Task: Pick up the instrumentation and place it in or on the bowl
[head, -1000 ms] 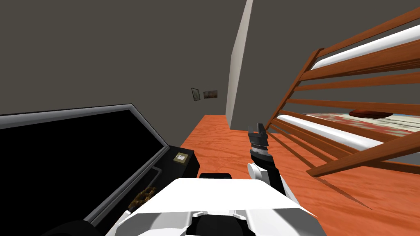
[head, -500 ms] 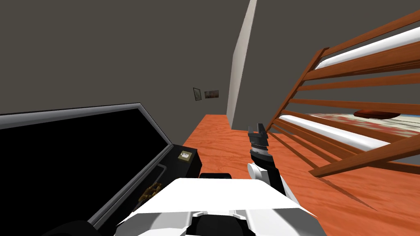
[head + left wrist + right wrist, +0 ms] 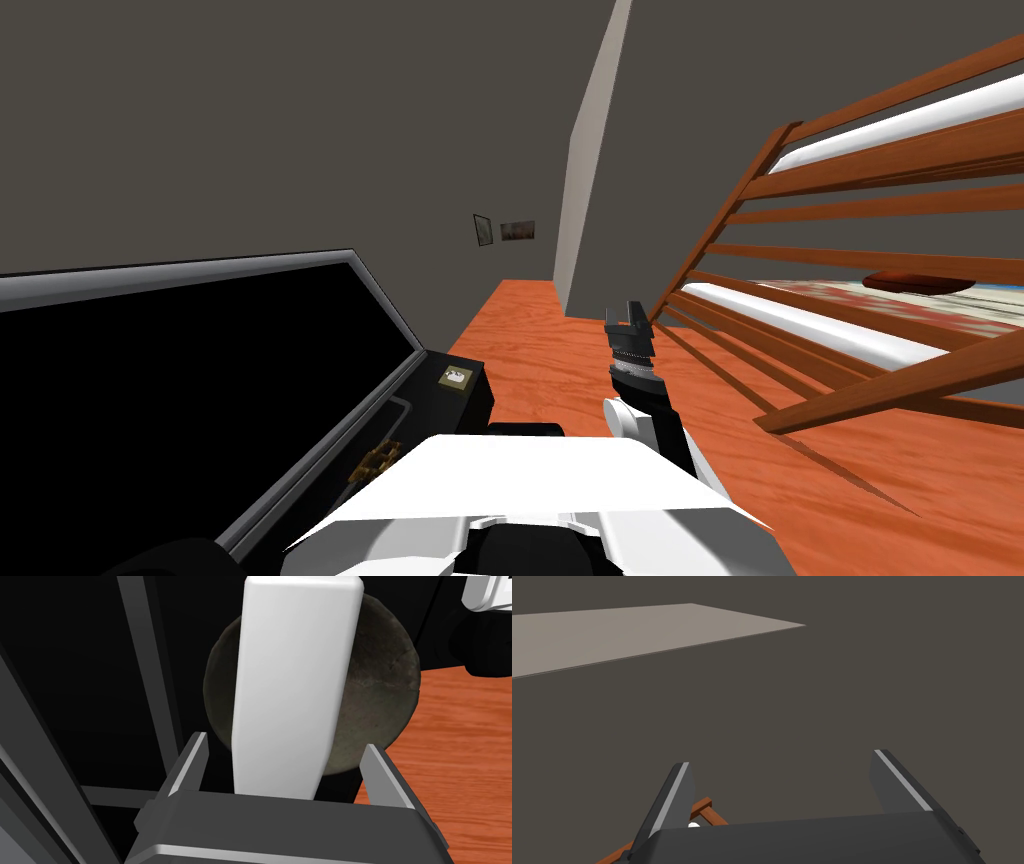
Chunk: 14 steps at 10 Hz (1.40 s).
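In the left wrist view a long white block, the instrumentation (image 3: 295, 676), stretches away from my left gripper (image 3: 285, 743) across a round, dark grey-brown bowl (image 3: 385, 691). The fingers (image 3: 196, 758) stand open on both sides of the block's near end, with a gap on each side. I cannot tell whether the block rests on the bowl or hangs just over it. The bowl sits among black surfaces and grey bars. My right gripper (image 3: 627, 312) is raised in front of my chest, open (image 3: 779, 758) and holding nothing.
A big black screen in a grey frame (image 3: 180, 380) fills the left, on a black stand (image 3: 472, 402) bearing a small tan item (image 3: 455, 377). A brown wooden bunk bed (image 3: 850, 200) rises on the right. Orange wooden floor (image 3: 540, 340) runs between them to a grey wall.
My head view has swung a little, so the screen's frame and the stand sit slightly further right. The right arm has not moved.
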Available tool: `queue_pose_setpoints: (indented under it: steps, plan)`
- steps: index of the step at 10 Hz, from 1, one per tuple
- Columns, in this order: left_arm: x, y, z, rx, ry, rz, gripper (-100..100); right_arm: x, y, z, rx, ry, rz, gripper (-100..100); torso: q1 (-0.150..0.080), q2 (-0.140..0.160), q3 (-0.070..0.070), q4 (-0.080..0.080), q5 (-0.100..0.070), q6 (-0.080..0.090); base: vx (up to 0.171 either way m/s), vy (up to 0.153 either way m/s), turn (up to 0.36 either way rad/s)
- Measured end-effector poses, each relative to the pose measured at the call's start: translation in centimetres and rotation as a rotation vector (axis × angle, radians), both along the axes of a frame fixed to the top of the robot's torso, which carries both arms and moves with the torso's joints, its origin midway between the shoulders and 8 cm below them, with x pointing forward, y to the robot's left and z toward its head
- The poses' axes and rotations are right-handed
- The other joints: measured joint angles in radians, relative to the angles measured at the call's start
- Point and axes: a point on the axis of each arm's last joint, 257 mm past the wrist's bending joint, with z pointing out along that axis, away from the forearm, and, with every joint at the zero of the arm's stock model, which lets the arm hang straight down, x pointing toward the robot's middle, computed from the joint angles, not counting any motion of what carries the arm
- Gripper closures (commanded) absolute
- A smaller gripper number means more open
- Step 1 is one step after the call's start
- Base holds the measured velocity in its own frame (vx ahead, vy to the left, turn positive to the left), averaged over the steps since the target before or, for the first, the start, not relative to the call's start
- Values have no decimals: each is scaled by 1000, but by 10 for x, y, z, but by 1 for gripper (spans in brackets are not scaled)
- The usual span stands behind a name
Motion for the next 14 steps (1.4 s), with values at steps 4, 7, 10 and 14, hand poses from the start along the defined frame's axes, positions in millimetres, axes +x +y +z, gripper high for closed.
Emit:
queue_pose_setpoints:
  steps: [4,7,10,14]
  plan:
    - [0,0,0,0,0,0,-100,0,0,0,0,0,0,0,0,0,0,0,0,0,-3,-2,8]
    - [10,9,25,2,-5,-6,-100,0,0,0,0,0,0,0,-2,1,1,0,-1,0,-23,-17,21]
    - [20,13,47,-1,-5,-13,-100,0,0,0,0,0,0,0,-2,1,0,0,-1,0,-15,-11,14]
    - [20,13,47,-2,-5,-14,0,0,0,0,0,0,0,0,-1,0,0,0,0,0,0,0,0]
